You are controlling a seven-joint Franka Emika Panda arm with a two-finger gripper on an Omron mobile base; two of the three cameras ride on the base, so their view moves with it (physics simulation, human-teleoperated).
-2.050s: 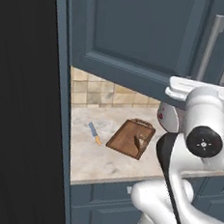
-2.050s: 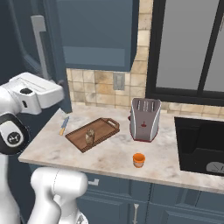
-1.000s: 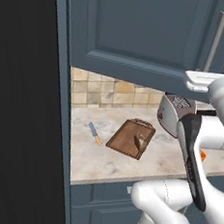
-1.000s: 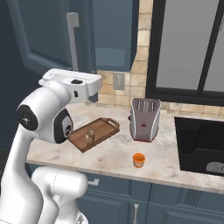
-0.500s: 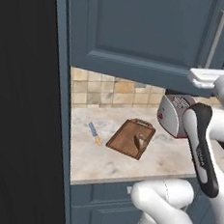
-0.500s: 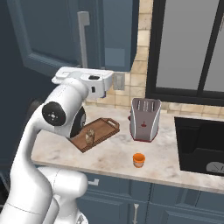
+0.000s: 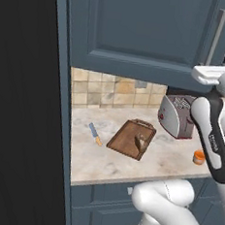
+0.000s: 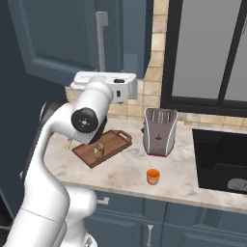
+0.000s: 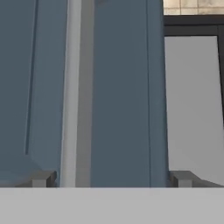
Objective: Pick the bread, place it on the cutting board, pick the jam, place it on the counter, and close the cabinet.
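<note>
My gripper (image 9: 109,178) is open wide, up by the blue-grey cabinet door (image 9: 122,87) and its long grey bar handle (image 9: 76,87). The small orange jam jar (image 8: 153,176) sits on the beige stone counter (image 8: 193,185).

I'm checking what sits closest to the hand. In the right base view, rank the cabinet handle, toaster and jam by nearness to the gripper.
Gripper:
1. Cabinet handle, just up-left on the door.
2. Toaster, below right on the counter.
3. Jam, lowest, near the front edge.
</note>
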